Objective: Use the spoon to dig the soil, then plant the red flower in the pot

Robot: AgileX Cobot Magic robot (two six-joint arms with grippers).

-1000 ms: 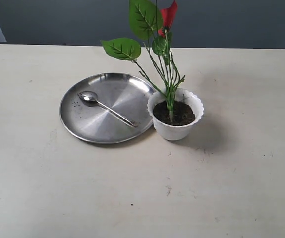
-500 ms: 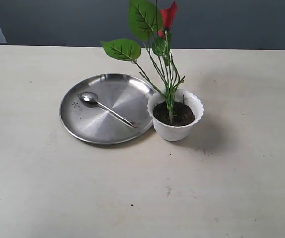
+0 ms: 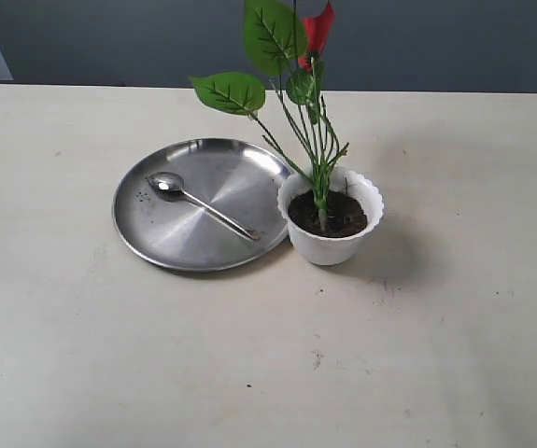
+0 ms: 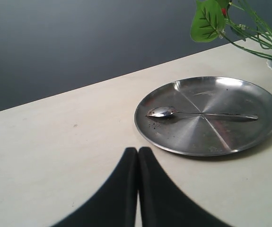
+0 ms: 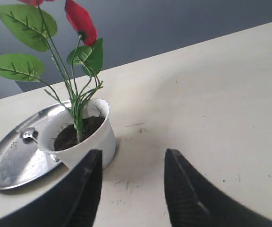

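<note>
The white scalloped pot (image 3: 331, 219) stands mid-table, filled with dark soil (image 3: 335, 212). The red flower (image 3: 317, 30) stands upright in that soil, its green stems bundled at the base. The steel spoon (image 3: 198, 203) lies on the round steel plate (image 3: 156, 245), just left of the pot. In the left wrist view my left gripper (image 4: 138, 151) is shut and empty, short of the plate (image 4: 173, 146) and spoon (image 4: 192, 113). In the right wrist view my right gripper (image 5: 133, 158) is open and empty, with the pot (image 5: 95, 142) and flower (image 5: 81, 21) just beyond one finger. A dark sliver at the exterior view's right edge may be the right gripper.
The pale table (image 3: 249, 355) stretches wide in front and to both sides. A dark grey wall (image 3: 436, 42) runs behind its far edge. A few soil crumbs lie on the plate near the spoon's bowl.
The dark right gripper seen at the right edge of the exterior view has drawn back almost out of frame. Pot, flower, spoon and plate have not moved.
</note>
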